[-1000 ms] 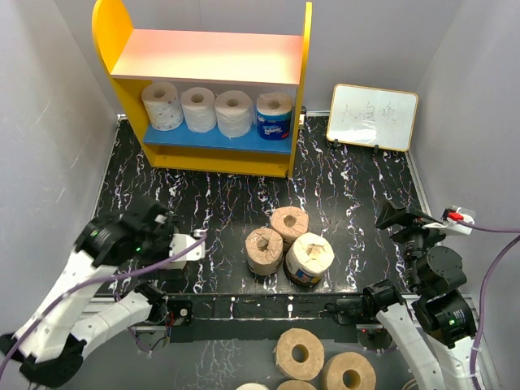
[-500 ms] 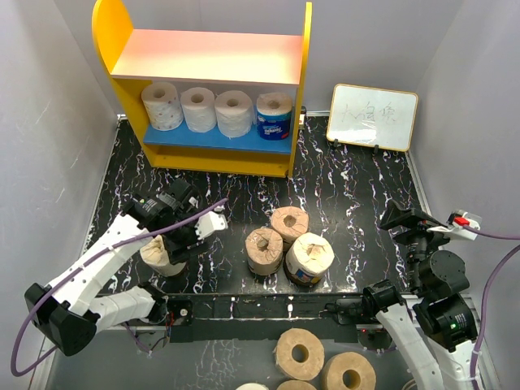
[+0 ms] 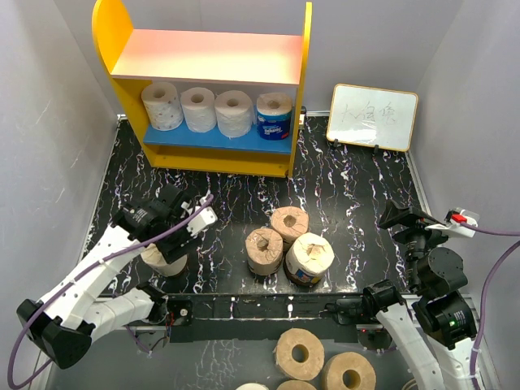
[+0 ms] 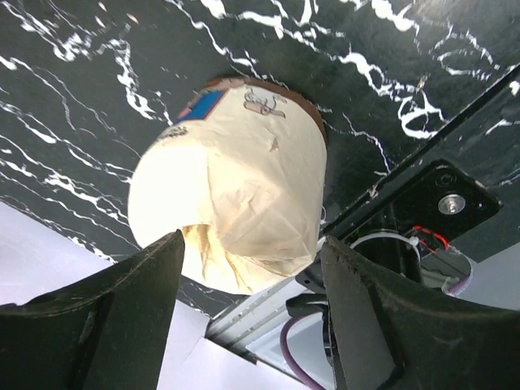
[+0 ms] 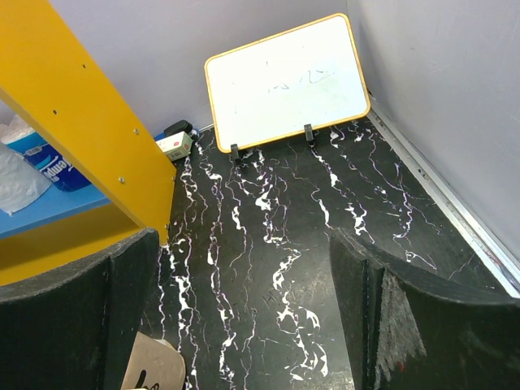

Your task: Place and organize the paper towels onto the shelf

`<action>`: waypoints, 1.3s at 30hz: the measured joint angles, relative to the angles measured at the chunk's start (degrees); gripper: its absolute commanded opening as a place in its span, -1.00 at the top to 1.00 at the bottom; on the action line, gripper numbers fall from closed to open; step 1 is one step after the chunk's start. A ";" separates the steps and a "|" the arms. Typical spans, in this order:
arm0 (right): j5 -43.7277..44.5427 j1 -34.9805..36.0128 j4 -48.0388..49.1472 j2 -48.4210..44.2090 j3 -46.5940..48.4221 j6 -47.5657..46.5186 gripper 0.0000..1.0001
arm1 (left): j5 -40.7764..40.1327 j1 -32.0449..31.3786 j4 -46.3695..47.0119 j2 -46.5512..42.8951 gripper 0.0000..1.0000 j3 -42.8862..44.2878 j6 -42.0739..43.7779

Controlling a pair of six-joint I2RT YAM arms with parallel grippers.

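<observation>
The shelf (image 3: 299,97) stands at the back, and its yellow side panel shows in the right wrist view (image 5: 89,122). Its blue lower board holds three white paper towels (image 3: 198,109) and a blue-wrapped one (image 3: 274,116). Two tan rolls (image 3: 289,222) and a cream labelled roll (image 3: 309,257) stand mid-table. My left gripper (image 3: 172,241) is open, its jaws apart above a cream-wrapped labelled roll (image 3: 161,262). In the left wrist view that gripper (image 4: 250,244) straddles the roll (image 4: 236,203). My right gripper (image 3: 398,218) is open and empty over bare table, also in its wrist view (image 5: 244,240).
A small whiteboard (image 3: 373,116) leans at the back right. Several wider bare tan rolls (image 3: 299,353) lie below the table's near edge. The pink upper board (image 3: 211,55) holds nothing. Grey walls close in both sides.
My left arm came down a little and turned, and the cream-wrapped roll came into view under its gripper. The right gripper shifted only slightly.
</observation>
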 measured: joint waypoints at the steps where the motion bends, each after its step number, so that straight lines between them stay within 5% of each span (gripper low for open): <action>1: 0.00 0.00 0.00 0.00 0.00 0.00 -0.68 | -0.22 0.15 -0.09 -0.39 -0.32 -1.03 -0.02; 13: 0.00 0.00 0.00 0.00 0.00 0.00 -0.68 | -1.79 0.85 0.22 -1.31 -0.19 -8.11 -0.55; 22: 0.00 0.00 0.00 0.00 0.00 0.00 -0.68 | -3.74 1.14 2.29 -1.57 0.33 -10.78 -1.01; 29: 0.00 0.00 0.00 0.00 0.00 0.00 -0.68 | -3.80 1.40 2.89 -1.57 1.00 -11.02 -1.20; 39: 0.02 0.00 0.00 -0.09 0.00 0.00 -0.68 | 1.95 1.66 -0.85 -1.53 1.00 -6.91 4.83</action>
